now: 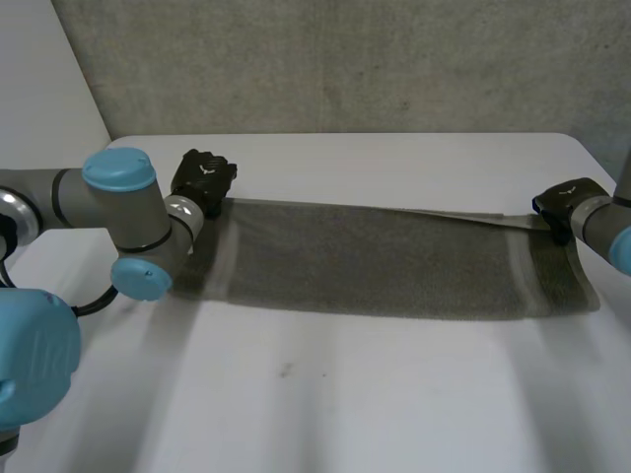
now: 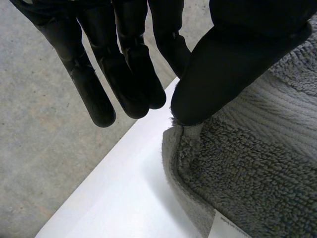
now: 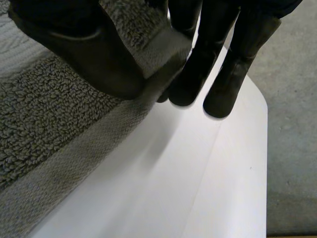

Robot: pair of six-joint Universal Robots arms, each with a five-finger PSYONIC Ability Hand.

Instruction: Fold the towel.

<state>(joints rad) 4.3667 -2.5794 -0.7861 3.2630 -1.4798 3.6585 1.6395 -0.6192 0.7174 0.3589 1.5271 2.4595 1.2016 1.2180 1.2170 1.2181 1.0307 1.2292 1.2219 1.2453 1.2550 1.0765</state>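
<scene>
A grey towel (image 1: 375,261) lies stretched out as a long band across the white table (image 1: 345,394). My left hand (image 1: 204,177) is at its far left corner. In the left wrist view the thumb (image 2: 233,54) bears on that corner of the towel (image 2: 247,168), pinching it against the finger beside it, while the other fingers hang straight past the table's edge. My right hand (image 1: 564,200) is at the far right corner. There the thumb (image 3: 84,54) and fingers (image 3: 198,64) pinch the towel's (image 3: 44,124) border, which is lifted a little off the table.
The table's far edge runs just behind both hands, with a grey wall (image 1: 345,59) beyond it. A white label (image 2: 225,229) shows at the towel's edge near my left hand. The near half of the table is bare.
</scene>
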